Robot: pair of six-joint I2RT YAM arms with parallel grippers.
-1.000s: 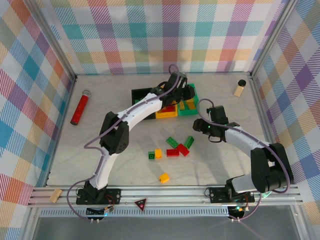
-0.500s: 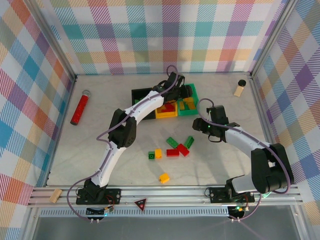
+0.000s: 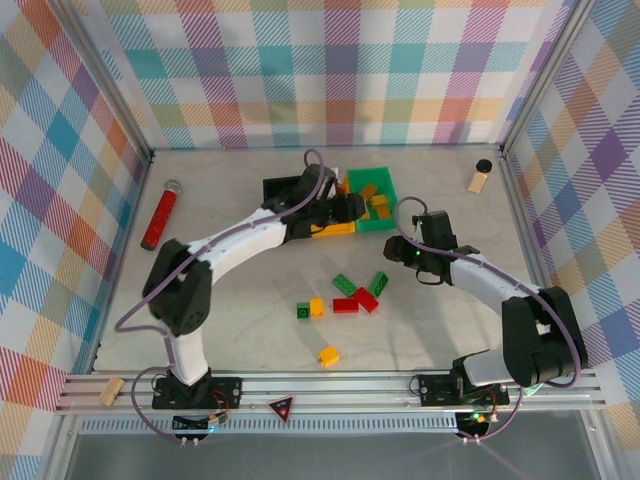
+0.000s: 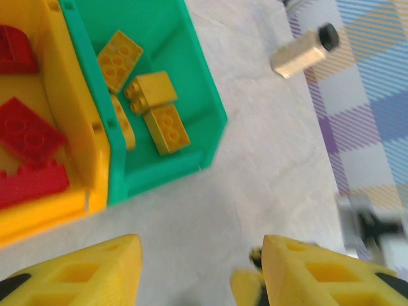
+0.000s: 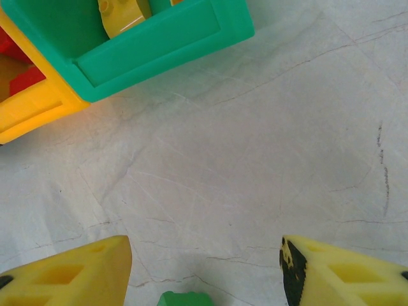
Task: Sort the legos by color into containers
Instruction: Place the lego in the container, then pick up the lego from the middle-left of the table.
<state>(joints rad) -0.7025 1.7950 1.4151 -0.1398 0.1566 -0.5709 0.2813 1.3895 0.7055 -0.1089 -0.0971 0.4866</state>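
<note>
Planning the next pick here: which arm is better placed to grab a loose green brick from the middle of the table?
Right, probably. The right gripper hangs open with a green brick just beneath it, while the left gripper, open and empty, is farther off beside the green bin.

Smooth glossy plastic: green bin (image 4: 167,176) & yellow bin (image 4: 44,207); table (image 5: 255,159) matt, stone-look w/ hairline cracks.
</note>
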